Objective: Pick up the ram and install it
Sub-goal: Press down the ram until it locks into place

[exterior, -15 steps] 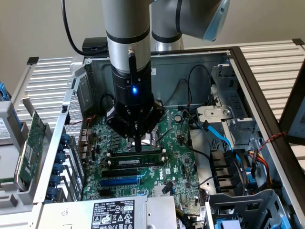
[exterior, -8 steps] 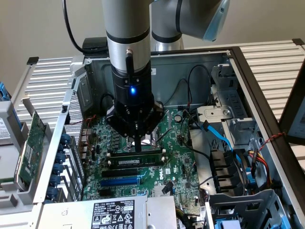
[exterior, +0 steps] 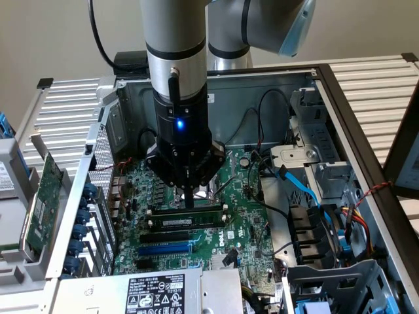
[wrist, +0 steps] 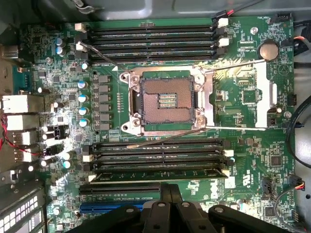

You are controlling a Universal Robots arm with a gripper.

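Gripper (exterior: pixel 189 199) hung low over the motherboard (exterior: pixel 242 222) inside the open case, fingers pressed together, tips right at the top edge of the ram (exterior: pixel 186 222). Ram lay lengthwise in a black memory slot just near of the CPU socket (wrist: pixel 167 101), label strip showing, directly beneath the fingertips; contact could not be confirmed

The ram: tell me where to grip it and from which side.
Pinch the ram across its thin faces at mid-length of the top edge, coming straight down from above. It stands on edge among the black memory slots, which lie close alongside, so only its upper edge is free. The shut claw is just above it.
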